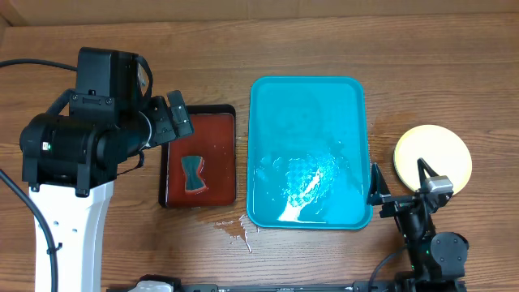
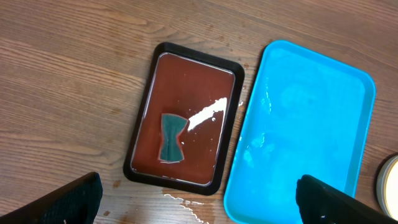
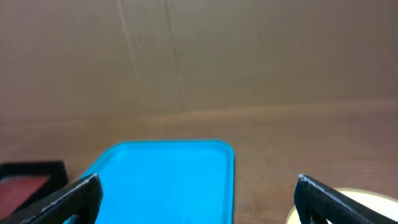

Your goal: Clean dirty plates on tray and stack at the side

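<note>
The teal tray (image 1: pixel 308 154) lies in the middle of the table, wet and with nothing on it. It also fills the right of the left wrist view as the tray (image 2: pixel 305 124) and the bottom of the right wrist view as the tray (image 3: pixel 161 180). The plates (image 1: pixel 432 158) rest on the wood to its right; only a pale yellow top face shows. My left gripper (image 1: pixel 180 116) hangs open above the black tray's upper left corner. My right gripper (image 1: pixel 399 180) stands open between the teal tray's right rim and the plates (image 3: pixel 376 198). Both hold nothing.
A black tray with a reddish-brown inside (image 1: pixel 200 158) sits left of the teal tray and holds a teal bow-tie sponge (image 1: pixel 193 174) in liquid. A small water spill (image 1: pixel 235 229) lies on the wood below it. A cardboard wall stands behind the table.
</note>
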Controlling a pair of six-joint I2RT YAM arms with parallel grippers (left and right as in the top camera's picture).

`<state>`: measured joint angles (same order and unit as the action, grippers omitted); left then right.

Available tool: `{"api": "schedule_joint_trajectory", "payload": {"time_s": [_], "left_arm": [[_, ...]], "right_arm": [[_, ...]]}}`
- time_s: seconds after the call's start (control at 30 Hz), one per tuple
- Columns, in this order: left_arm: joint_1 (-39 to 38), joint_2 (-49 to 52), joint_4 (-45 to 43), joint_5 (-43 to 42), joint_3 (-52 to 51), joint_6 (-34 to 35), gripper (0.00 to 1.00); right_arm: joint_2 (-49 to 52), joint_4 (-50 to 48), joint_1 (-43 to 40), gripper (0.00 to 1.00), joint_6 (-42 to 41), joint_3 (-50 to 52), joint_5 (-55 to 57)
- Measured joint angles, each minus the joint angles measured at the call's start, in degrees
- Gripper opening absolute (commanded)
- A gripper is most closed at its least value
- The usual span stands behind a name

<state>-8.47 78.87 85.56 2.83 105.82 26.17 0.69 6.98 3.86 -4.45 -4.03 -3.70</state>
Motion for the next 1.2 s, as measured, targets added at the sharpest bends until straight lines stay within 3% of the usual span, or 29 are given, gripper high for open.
{"api": "schedule_joint_trajectory", "payload": {"time_s": [1.2], "left_arm": [[-0.02, -0.35, 0.00, 0.00, -0.02, 0.00, 1.00]], "right_arm": [[-0.07, -2.29, 1.18, 1.00, -0.02, 2.99, 0.11]]}}
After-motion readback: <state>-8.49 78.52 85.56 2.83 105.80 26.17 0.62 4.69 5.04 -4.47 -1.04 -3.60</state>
